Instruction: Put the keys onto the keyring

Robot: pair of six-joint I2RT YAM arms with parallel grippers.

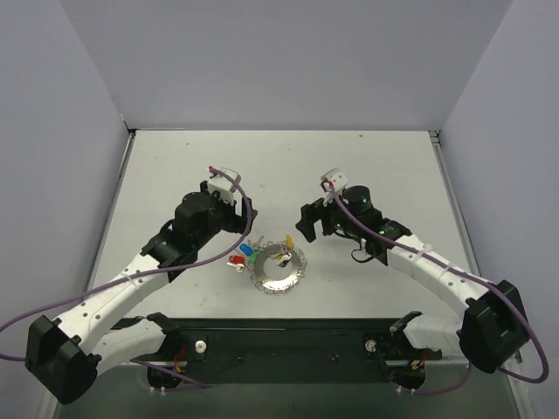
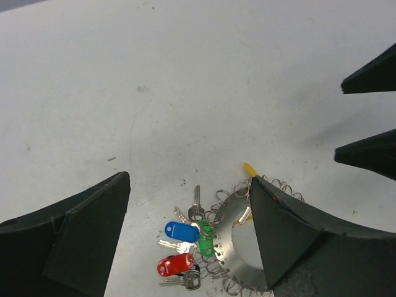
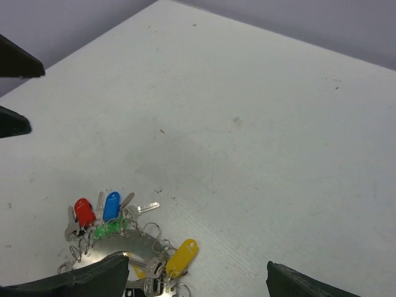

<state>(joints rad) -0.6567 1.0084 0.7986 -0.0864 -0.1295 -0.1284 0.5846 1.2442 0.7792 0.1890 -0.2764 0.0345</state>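
Top view: the keyring (image 1: 278, 269) lay flat on the counter (image 1: 279, 166) between the two arms, the keys (image 1: 244, 255) clustered against its left edge, with the left hand (image 1: 247, 229) and the right hand (image 1: 307, 225) held to either side of it. Left wrist view: the left hand was released, its fingers spread wide above the red key (image 2: 175, 264), blue key (image 2: 181, 231) and green key (image 2: 205, 238), grasping nothing. Right wrist view: the right hand was likewise released and empty, the yellow key (image 3: 181, 257) lying at the keyring's rim between its parted fingers (image 3: 93, 279).
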